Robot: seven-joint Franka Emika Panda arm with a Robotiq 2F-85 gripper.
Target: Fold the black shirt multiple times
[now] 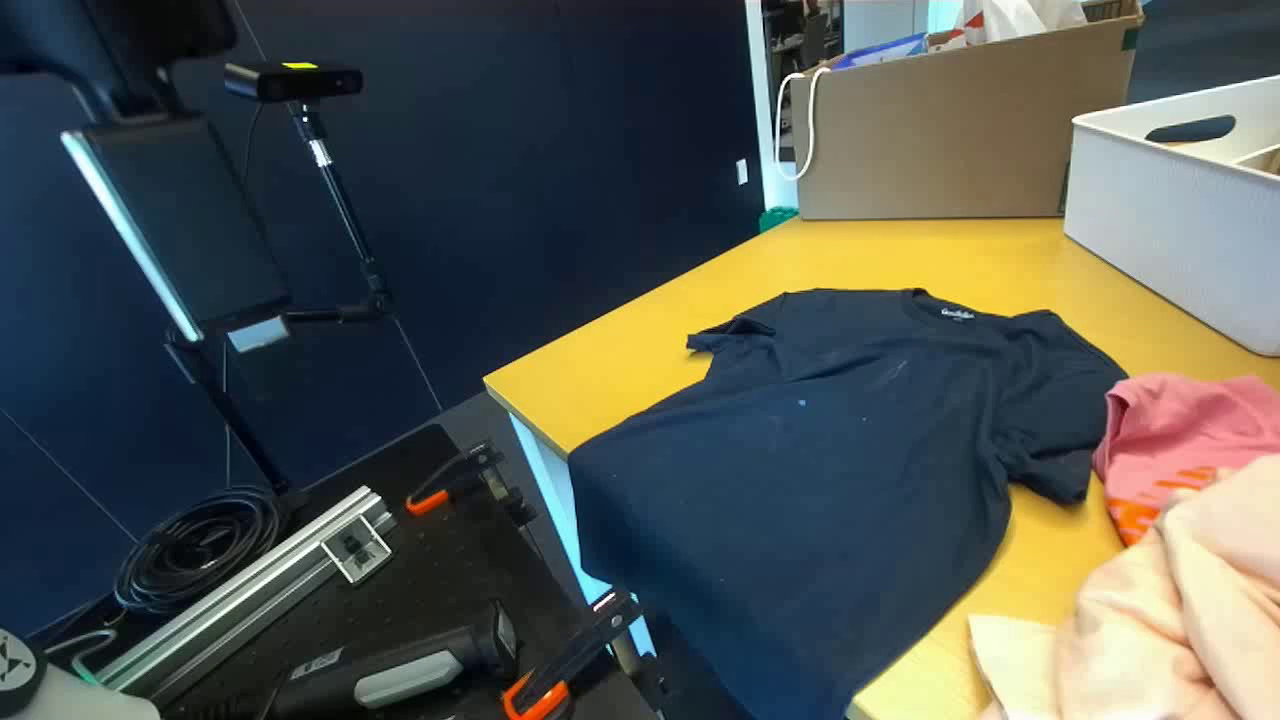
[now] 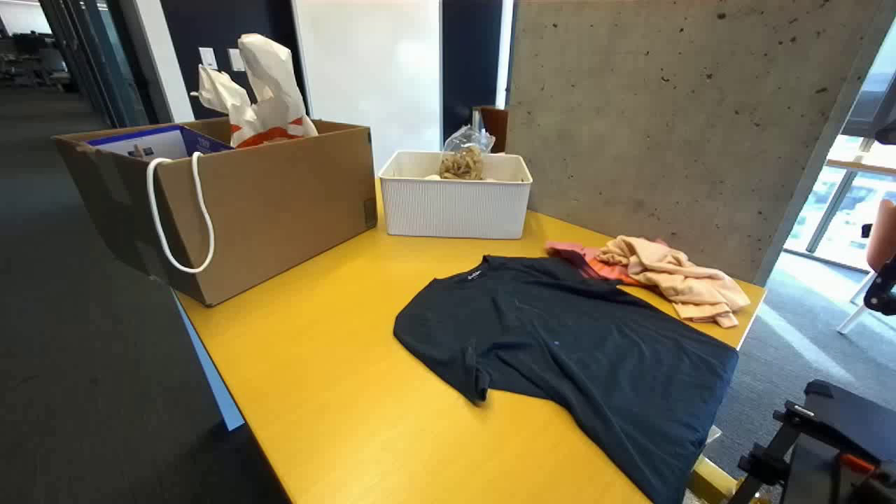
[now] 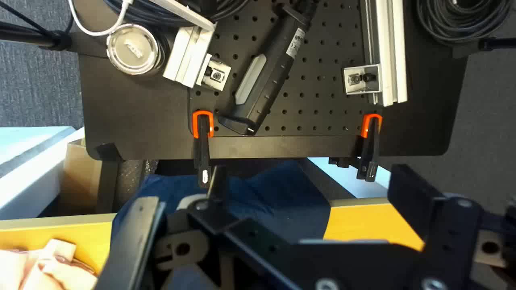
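The black shirt (image 1: 790,480) (image 2: 595,350) lies spread out on the yellow table (image 1: 620,390) (image 2: 322,392), wrinkled, its neck toward the boxes. Its hem end hangs over the table's edge. Part of the shirt (image 3: 282,201) shows between and behind my fingers in the wrist view. My gripper (image 3: 312,187) is open and empty, fingers wide apart, above the hem side of the table. A dark arm part with a flat plate (image 1: 185,225) shows at the upper left of an exterior view; fingers cannot be made out there.
A pink cloth (image 1: 1180,425) and a peach cloth (image 1: 1210,590) (image 2: 679,276) lie beside the shirt. A cardboard box (image 1: 940,140) (image 2: 280,224) and white bin (image 1: 1170,220) (image 2: 455,210) stand beyond it. A black bench (image 3: 330,147) with orange-tipped clamps (image 3: 203,133) faces the hem edge.
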